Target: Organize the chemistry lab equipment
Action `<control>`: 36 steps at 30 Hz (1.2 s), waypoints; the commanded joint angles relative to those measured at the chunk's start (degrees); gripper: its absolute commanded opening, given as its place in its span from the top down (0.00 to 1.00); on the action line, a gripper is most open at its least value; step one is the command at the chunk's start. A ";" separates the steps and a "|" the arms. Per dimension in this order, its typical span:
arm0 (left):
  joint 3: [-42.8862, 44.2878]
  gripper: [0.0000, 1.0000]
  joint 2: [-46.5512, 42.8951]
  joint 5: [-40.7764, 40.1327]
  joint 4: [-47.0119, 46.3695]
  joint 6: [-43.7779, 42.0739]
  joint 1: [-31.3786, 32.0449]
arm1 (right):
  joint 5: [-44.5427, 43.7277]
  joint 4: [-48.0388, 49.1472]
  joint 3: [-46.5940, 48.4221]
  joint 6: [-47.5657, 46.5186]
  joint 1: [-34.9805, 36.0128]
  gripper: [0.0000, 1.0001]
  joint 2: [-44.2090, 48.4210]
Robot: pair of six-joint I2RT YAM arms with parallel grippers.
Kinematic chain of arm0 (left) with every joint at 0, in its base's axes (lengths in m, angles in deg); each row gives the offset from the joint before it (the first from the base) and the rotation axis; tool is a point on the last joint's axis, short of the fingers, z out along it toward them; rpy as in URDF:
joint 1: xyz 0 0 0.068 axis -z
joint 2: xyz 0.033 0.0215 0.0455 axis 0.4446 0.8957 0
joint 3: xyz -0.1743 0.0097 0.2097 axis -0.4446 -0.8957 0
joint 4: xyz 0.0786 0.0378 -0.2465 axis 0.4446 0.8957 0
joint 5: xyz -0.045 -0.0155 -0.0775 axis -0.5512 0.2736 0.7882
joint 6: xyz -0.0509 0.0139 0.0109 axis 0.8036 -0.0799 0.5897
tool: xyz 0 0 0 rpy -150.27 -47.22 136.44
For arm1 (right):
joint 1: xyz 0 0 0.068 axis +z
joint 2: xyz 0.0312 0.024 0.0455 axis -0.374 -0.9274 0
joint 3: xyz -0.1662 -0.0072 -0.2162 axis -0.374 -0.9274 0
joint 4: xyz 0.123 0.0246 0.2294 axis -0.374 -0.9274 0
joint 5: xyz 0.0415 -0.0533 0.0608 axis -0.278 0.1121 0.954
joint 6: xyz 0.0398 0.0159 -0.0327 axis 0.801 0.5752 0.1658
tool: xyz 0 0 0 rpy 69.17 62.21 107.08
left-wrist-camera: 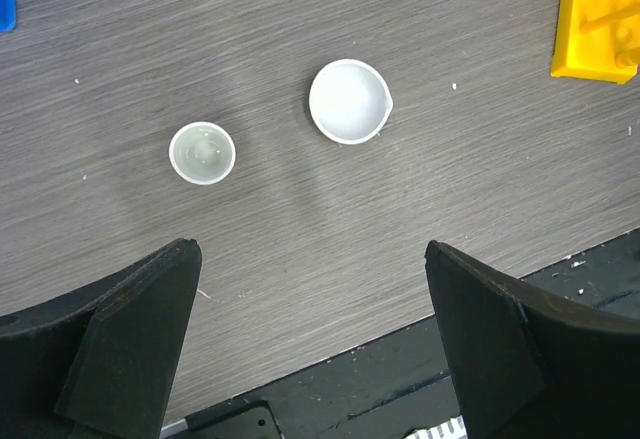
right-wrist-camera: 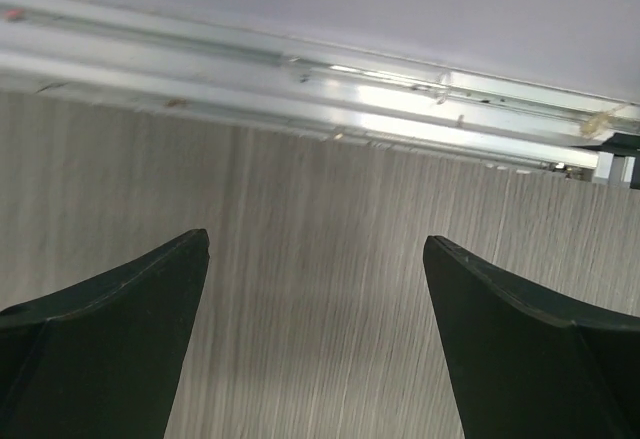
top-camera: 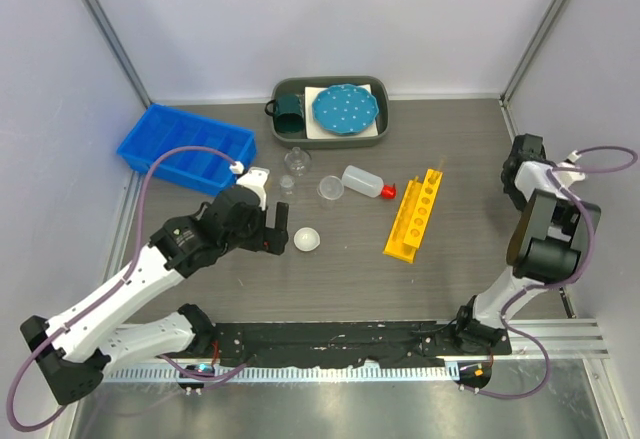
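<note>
A white squeeze bottle [top-camera: 360, 180] with a red nozzle lies on its side mid-table. Left of it stand a clear beaker [top-camera: 330, 189], a small clear flask [top-camera: 296, 161] and a tiny clear piece [top-camera: 287, 185]. A long yellow holed rack [top-camera: 415, 215] lies to the right; its corner shows in the left wrist view [left-wrist-camera: 598, 19]. A white spouted dish [top-camera: 307, 239] [left-wrist-camera: 349, 101] and a smaller round dish [left-wrist-camera: 202, 153] sit just ahead of my left gripper [top-camera: 270, 233] [left-wrist-camera: 310, 251], which is open and empty. My right gripper [top-camera: 520, 171] [right-wrist-camera: 315, 249] is open and empty over bare table at the far right.
A blue divided bin [top-camera: 185, 149] stands at the back left. A grey tray [top-camera: 383, 119] at the back holds a teal mug [top-camera: 290, 111] and a blue white-dotted plate [top-camera: 345, 107]. A metal rail [right-wrist-camera: 300, 84] runs along the right wall. A black strip [left-wrist-camera: 380, 379] edges the near table.
</note>
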 commanded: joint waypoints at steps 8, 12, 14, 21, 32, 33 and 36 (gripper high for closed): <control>7.01 0.00 5.36 -5.19 -1.23 -0.30 -0.16 | 1.21 7.70 0.27 -16.42 20.44 0.07 30.27; 8.07 0.00 8.79 -6.43 -2.45 1.10 -0.25 | 15.24 6.30 3.08 -20.46 25.72 0.11 36.69; 8.16 0.00 10.28 -7.04 -3.16 2.42 -0.25 | 19.40 4.37 5.18 -22.30 28.10 0.11 38.45; 9.38 0.00 17.32 -10.12 -5.97 7.43 -0.51 | 32.68 0.50 9.14 -25.74 37.42 0.15 39.69; 20.02 0.00 22.68 -3.64 -2.38 5.42 -14.91 | 31.46 -1.71 17.40 -27.85 51.30 0.15 27.22; 20.72 0.00 23.12 -2.58 -2.11 4.28 -16.58 | 31.46 -1.53 18.10 -27.68 52.01 0.15 26.08; 23.36 0.00 25.14 0.68 -0.79 2.70 -23.17 | 31.46 -0.57 19.34 -26.97 55.17 0.15 21.07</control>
